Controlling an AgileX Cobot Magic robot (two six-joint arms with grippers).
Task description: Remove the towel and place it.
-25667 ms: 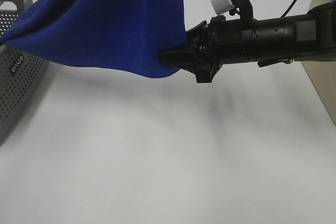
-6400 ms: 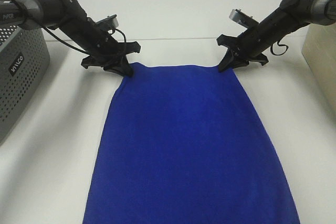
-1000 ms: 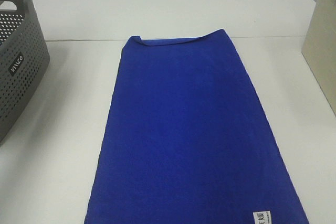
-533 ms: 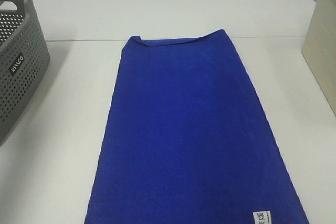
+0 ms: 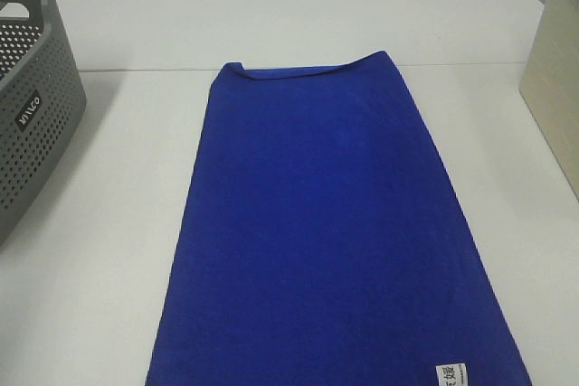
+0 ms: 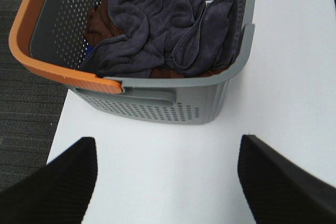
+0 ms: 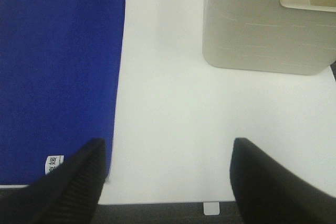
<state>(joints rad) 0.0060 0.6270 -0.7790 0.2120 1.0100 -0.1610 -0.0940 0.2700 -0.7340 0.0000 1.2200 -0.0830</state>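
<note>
The royal-blue towel (image 5: 330, 232) lies flat and spread out in the middle of the white table, its white tag (image 5: 450, 374) at the near right corner and its far edge slightly folded over. It also shows in the right wrist view (image 7: 58, 72), with the tag (image 7: 54, 163) near the table's edge. Neither arm shows in the exterior high view. My left gripper (image 6: 168, 182) is open and empty above the table beside the grey basket (image 6: 157, 103). My right gripper (image 7: 168, 179) is open and empty over bare table beside the towel.
The grey perforated basket (image 5: 32, 124) stands at the left; in the left wrist view it holds dark grey and brown cloths (image 6: 157, 30). A beige bin (image 5: 554, 79) stands at the right, also in the right wrist view (image 7: 268, 24). Dark floor lies past the table's edge.
Nothing has visibly moved in the last second. Earlier, both grippers held the towel's far corners; they have let go and left the exterior view.
</note>
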